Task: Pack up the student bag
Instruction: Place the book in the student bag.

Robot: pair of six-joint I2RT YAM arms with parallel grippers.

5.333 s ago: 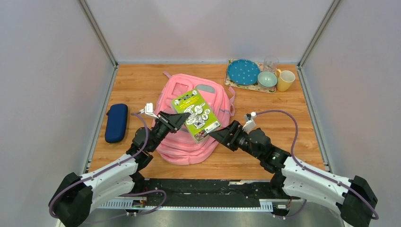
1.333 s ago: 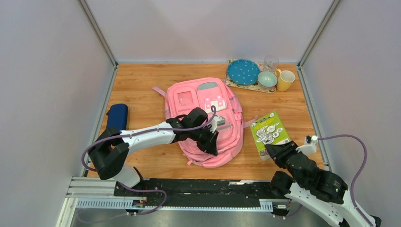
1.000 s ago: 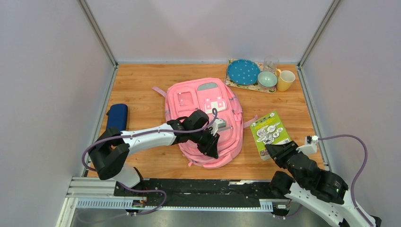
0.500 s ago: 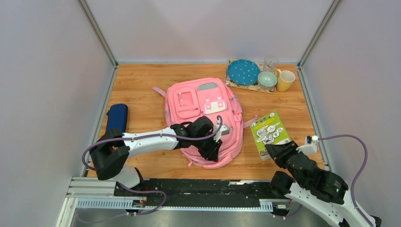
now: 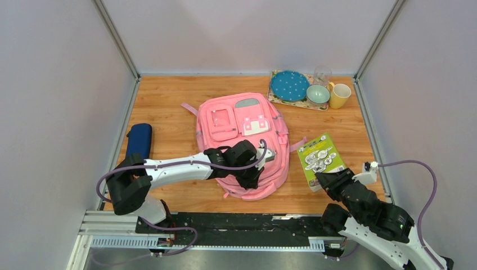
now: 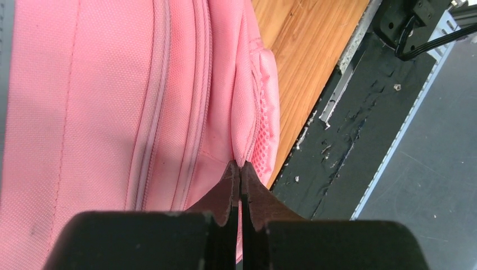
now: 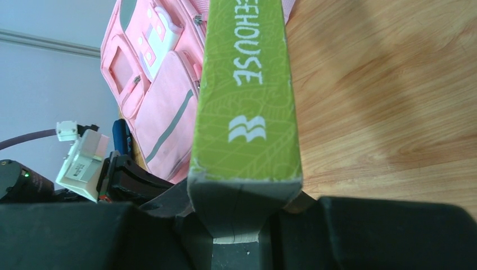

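**Bag pinched at near end, book to its right**

We found the bag [image 5: 244, 135] lying flat in the middle of the desk [image 5: 169, 107], its long axis running from near to far. The left pincer [image 6: 240, 169] was closed tight on a fold of pink fabric at the middle of the bag's near end. The right pincer [image 7: 242, 209] gripped the near end of the green book [image 7: 247, 101], which lay just right of the bag, roughly lengthwise alongside it. We judged the book must travel left, toward the pinched fold, carried by the nearer right arm.
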